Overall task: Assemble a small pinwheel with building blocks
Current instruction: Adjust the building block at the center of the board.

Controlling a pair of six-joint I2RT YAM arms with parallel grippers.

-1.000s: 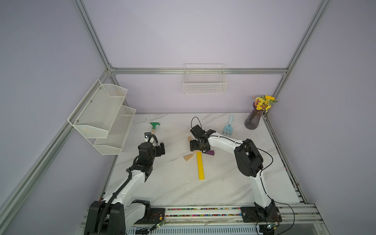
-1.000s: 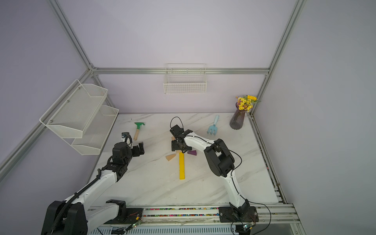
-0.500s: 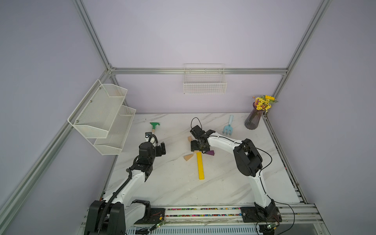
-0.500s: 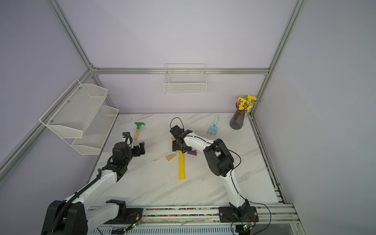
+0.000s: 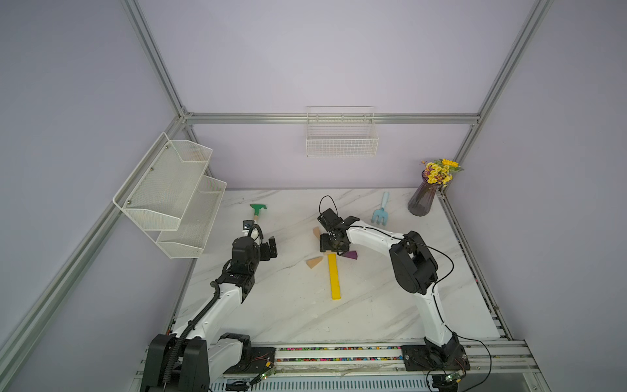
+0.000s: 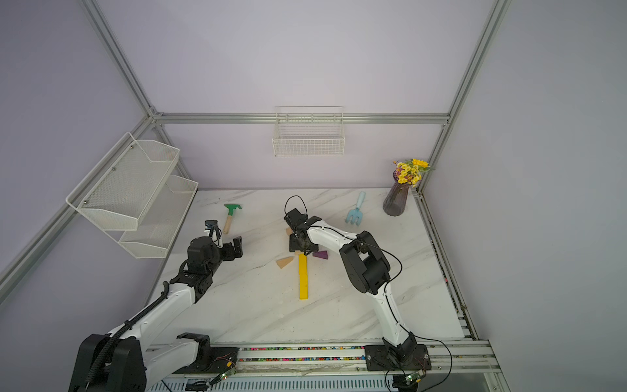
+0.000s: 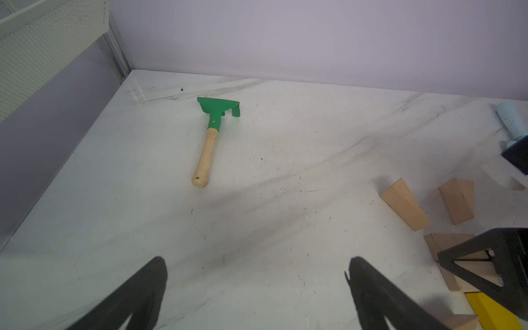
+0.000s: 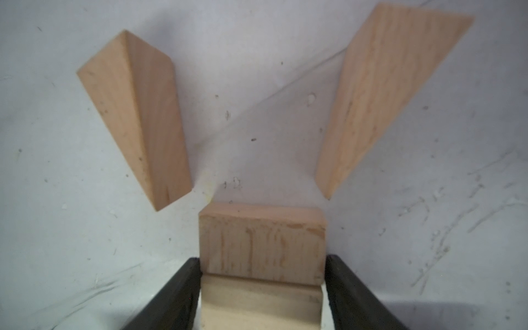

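Clamping the wood block [image 8: 261, 243], the right claw [image 8: 261, 257] stands partly open.

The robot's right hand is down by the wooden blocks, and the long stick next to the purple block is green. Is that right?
Not quite. The right hand is down by the wooden blocks, and the long stick does lie next to the purple block, but it is yellow, not green. Both top views show this.
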